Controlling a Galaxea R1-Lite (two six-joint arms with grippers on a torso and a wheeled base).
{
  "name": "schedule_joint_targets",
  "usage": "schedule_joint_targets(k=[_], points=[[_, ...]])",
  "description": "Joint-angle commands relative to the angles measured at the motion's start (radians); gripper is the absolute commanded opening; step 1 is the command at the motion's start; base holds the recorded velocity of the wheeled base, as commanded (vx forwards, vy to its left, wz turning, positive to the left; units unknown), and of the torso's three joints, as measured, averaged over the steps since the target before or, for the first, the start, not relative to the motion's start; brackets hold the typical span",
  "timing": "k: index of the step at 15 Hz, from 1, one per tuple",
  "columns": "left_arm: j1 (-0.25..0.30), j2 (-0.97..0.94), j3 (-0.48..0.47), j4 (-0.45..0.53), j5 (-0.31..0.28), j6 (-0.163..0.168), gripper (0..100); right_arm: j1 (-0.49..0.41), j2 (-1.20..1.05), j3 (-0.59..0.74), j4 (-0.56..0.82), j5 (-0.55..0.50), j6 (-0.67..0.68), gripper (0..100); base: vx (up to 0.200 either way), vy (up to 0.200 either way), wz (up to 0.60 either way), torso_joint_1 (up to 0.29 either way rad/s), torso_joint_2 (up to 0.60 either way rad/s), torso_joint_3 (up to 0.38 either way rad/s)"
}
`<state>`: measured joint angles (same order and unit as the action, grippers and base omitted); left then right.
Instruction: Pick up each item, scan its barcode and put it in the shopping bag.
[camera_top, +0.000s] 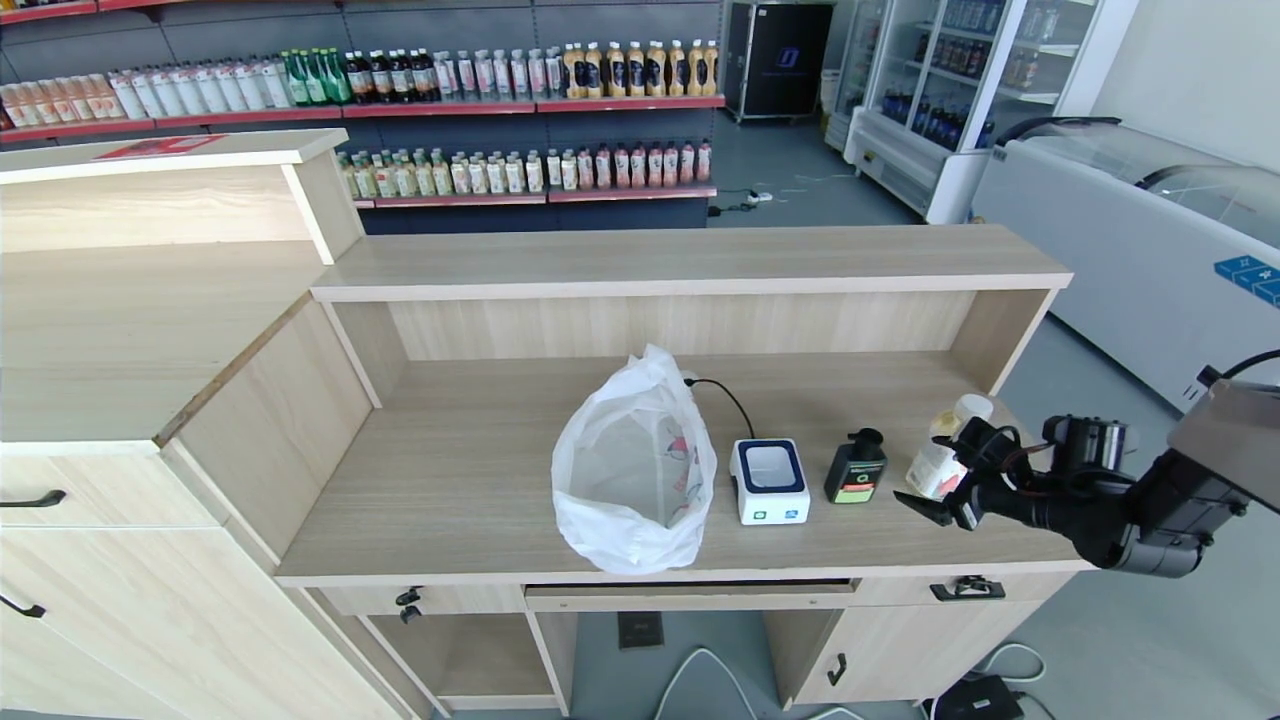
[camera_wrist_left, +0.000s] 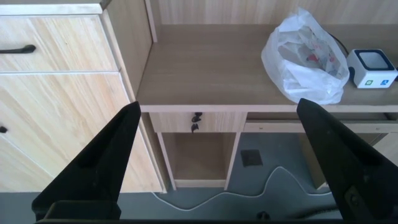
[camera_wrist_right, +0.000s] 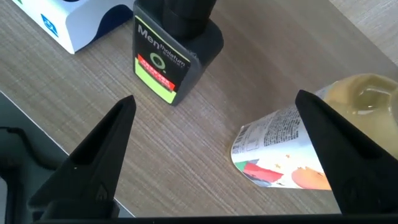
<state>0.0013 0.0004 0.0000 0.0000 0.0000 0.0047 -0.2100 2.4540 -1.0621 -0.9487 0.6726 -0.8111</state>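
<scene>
- Counter (camera_top: 450, 480): pale wood, raised back ledge.
- Bag (camera_top: 635, 470): white plastic, standing mid-counter, mouth open.
- Scanner (camera_top: 768, 480): white box with a dark blue top, just right of the bag. Its black cable runs back behind the bag.
- Dark bottle (camera_top: 856, 468): upright, pump top, green-and-red label, just right of the scanner.
- Pale bottle (camera_top: 945, 450): white cap, yellowish contents, printed label. It is upright near the counter's right end, apart from the dark bottle.
- Right pincer (camera_wrist_right: 215, 96): spread, pinching nothing, beside the pale bottle.
- Left pincer (camera_wrist_left: 217, 103): spread, empty, held high before the counter's left front, well apart from the bag.
</scene>
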Motion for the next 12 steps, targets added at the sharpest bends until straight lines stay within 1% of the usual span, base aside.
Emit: schedule_joint_targets(k=[1,2,3,7,12], points=[[0.0,0.0,0.0,0.0,0.0,0.0,100,0.018,0.019,-0.027,0.01,0.001,0.0,100,0.0,0.0,0.0,0.0,0.0,0.0],[0.0,0.0,0.0,0.0,0.0,0.0,100,0.027,0.026,-0.039,0.015,0.001,0.0,100,0.0,0.0,0.0,0.0,0.0,0.0],[0.0,0.0,0.0,0.0,0.0,0.0,100,0.037,0.034,-0.052,0.015,0.002,0.001,0,0.0,0.0,0.0,0.0,0.0,0.0],[0.0,0.0,0.0,0.0,0.0,0.0,100,0.069,0.066,-0.07,0.015,0.001,0.006,0,0.0,0.0,0.0,0.0,0.0,0.0],[0.0,0.0,0.0,0.0,0.0,0.0,100,0.07,0.069,-0.091,0.011,-0.001,0.006,0,0.0,0.0,0.0,0.0,0.0,0.0]])
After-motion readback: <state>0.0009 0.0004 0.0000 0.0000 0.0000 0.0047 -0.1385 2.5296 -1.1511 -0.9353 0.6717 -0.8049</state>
